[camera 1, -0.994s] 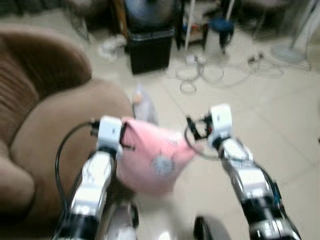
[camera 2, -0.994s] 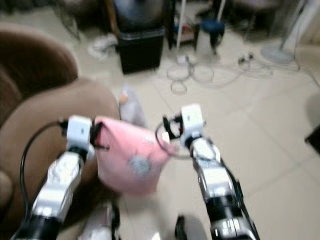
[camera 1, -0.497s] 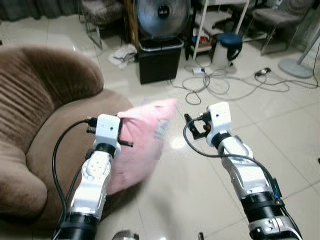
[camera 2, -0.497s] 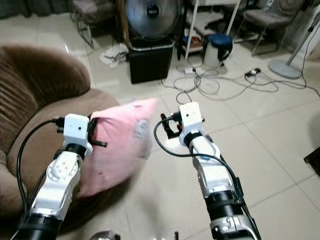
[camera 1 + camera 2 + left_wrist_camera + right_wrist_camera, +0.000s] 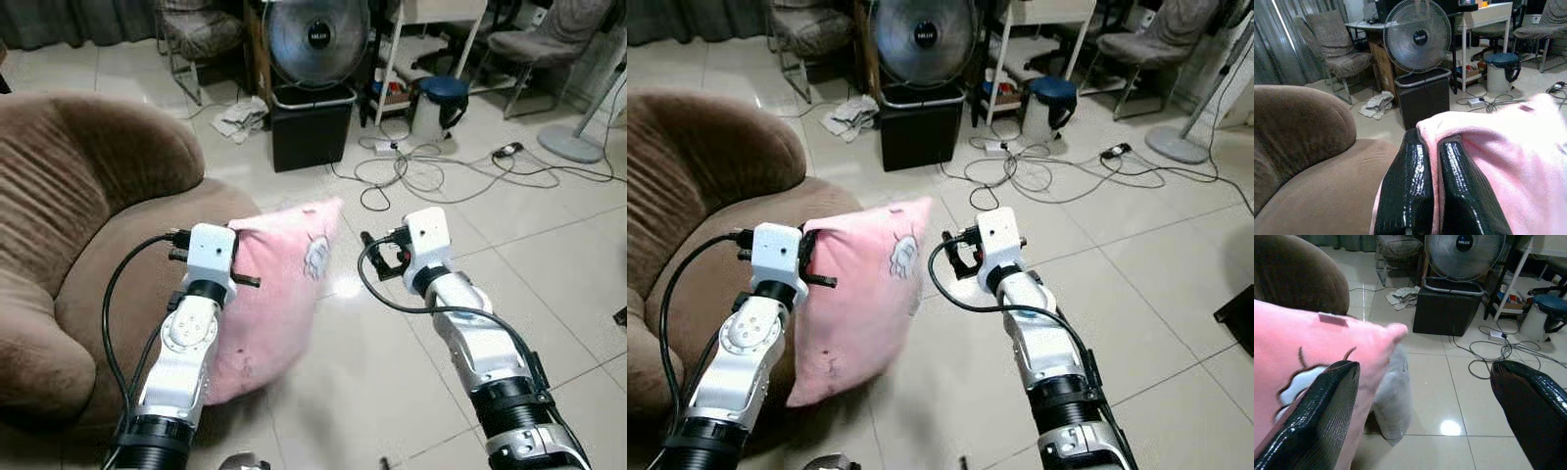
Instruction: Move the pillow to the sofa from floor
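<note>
The brown sofa (image 5: 88, 245) takes up the robot's left side, its rounded back rising behind a broad seat cushion. Pale glossy floor tiles (image 5: 549, 264) stretch to the right and ahead. At the far side of the room a round fan (image 5: 315, 31) stands behind a black bin (image 5: 312, 125), with a crumpled white cloth (image 5: 240, 116) on the floor to its left and a tangle of cables (image 5: 421, 171) to its right. Further back are a blue-topped stool (image 5: 441, 98) and grey chairs (image 5: 201, 29).

The pink pillow (image 5: 269, 294) hangs in the air between the two arms, off the floor, its lower end by the front edge of the sofa seat and its upper corner pointing toward the bin. A small cartoon print marks its face. The left gripper (image 5: 1432, 196) has its two black fingers pressed together on the pillow's upper edge, pink fabric pinched between them. The right gripper (image 5: 1425, 411) is spread wide, fingers well apart, just beside the pillow's far corner without holding it. A grey cushion-like object (image 5: 1393, 401) hangs in the air against the pillow's far side.
</note>
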Robot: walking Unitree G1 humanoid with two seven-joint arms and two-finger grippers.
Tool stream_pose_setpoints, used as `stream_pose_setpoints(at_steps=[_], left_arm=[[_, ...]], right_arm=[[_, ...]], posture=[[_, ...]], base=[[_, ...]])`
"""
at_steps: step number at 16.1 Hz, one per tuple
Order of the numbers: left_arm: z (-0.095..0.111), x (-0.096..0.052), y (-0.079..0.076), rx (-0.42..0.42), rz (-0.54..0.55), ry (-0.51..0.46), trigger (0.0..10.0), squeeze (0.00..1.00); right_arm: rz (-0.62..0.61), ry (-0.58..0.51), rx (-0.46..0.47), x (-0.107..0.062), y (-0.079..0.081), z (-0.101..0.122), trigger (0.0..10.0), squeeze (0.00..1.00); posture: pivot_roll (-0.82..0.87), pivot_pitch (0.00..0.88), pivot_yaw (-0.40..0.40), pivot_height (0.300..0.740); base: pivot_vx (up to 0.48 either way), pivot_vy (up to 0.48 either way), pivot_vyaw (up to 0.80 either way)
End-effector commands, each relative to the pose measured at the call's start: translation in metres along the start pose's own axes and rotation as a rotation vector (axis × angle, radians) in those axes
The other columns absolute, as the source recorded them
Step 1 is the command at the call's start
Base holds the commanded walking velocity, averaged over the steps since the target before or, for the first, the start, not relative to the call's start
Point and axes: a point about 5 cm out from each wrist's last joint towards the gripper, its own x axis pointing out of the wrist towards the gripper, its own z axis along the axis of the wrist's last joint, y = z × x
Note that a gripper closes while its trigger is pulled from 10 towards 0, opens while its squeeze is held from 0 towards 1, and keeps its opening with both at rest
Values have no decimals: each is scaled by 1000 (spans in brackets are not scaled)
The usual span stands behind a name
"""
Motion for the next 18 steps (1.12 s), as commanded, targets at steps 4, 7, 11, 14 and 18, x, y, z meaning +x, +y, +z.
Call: stream_pose_setpoints(at_steps=[4, 7, 11, 14, 18], left_arm=[[25, 7, 2, 22, -2, -125, 10000, 0], [26, 8, 0, 23, -15, -128, 10000, 0], [26, 9, -2, 26, -31, -126, 10000, 0], [25, 9, -4, 25, -40, -127, 10000, 0], [26, 12, -4, 26, -47, -130, 10000, 0]], right_arm=[[-4, -12, -48, 1, -2, 2, 10000, 0], [-4, -13, -49, 1, -2, 2, 10000, 0], [-6, -15, -49, 1, -2, 1, 10000, 0], [-9, -16, -55, 0, -4, 1, 10000, 0], [18, -23, -86, -1, -1, 1, 10000, 0]], posture=[[115, 0, -50, 740], [112, 0, -47, 740], [108, 0, -42, 740], [101, 0, -38, 740], [96, 0, -34, 740]], base=[[73, 0, 0], [319, 0, 502], [338, 0, 559], [342, 0, 0], [344, 0, 600]])
